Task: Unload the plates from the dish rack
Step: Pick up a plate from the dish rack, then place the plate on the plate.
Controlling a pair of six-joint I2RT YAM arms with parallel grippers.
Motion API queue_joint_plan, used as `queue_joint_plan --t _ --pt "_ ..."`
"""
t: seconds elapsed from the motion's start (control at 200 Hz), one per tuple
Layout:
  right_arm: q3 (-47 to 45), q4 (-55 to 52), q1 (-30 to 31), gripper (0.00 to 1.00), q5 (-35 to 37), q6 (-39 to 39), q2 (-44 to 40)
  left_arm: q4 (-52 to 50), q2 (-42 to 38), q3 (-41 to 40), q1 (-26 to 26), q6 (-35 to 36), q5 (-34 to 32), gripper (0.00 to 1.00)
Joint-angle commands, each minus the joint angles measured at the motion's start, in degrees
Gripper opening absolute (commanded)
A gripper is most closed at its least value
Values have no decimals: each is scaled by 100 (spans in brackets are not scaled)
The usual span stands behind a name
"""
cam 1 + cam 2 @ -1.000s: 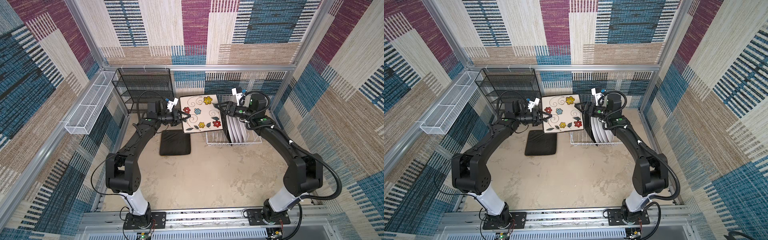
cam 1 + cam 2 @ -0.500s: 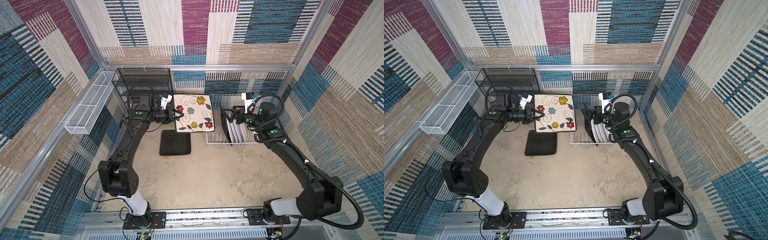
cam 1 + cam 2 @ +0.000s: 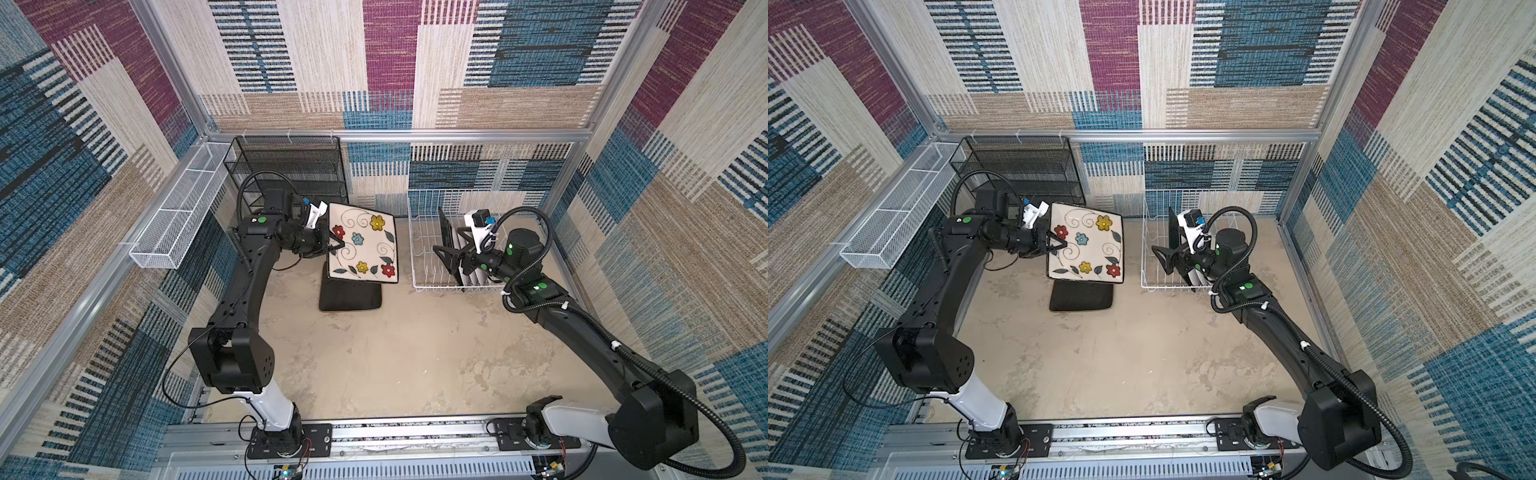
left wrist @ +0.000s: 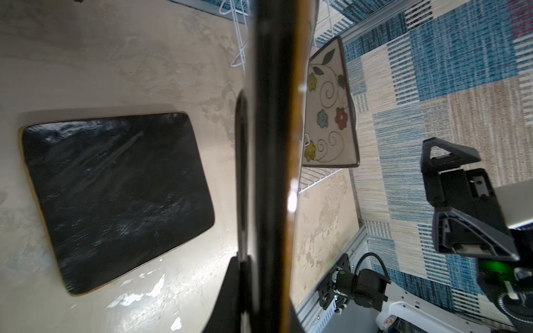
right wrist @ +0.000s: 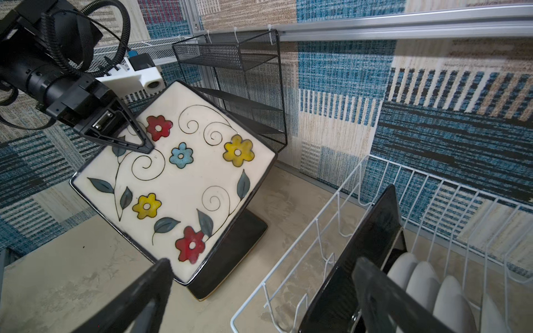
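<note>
Right gripper (image 3: 451, 254), jaws wide apart, hovers at the dish rack (image 3: 436, 289), lined up, I judge, for the upright black-backed plate (image 5: 372, 230) that stands ahead of the white round plates (image 5: 418, 276). My left gripper (image 3: 337, 246) clamps the edge of the flowered square plate (image 3: 361, 249), tilted above a face-down plate (image 3: 351, 296) on the table, likely its stacking spot.
</note>
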Motion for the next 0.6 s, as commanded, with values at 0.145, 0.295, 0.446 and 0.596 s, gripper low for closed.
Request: queue_joint_plan --t 0.145,0.295,0.446,0.596 --pt "-37 179 94 100 42 -247 -5 -59 274 -28 197 705 398 0" --pt "2 99 134 100 10 -279 47 -146 640 -17 248 975 228 0" --pt "7 75 170 100 -25 -191 9 -213 1137 85 389 1070 425 0" --pt "-96 106 200 100 -21 -88 -96 -209 1515 159 501 1144 686 0"
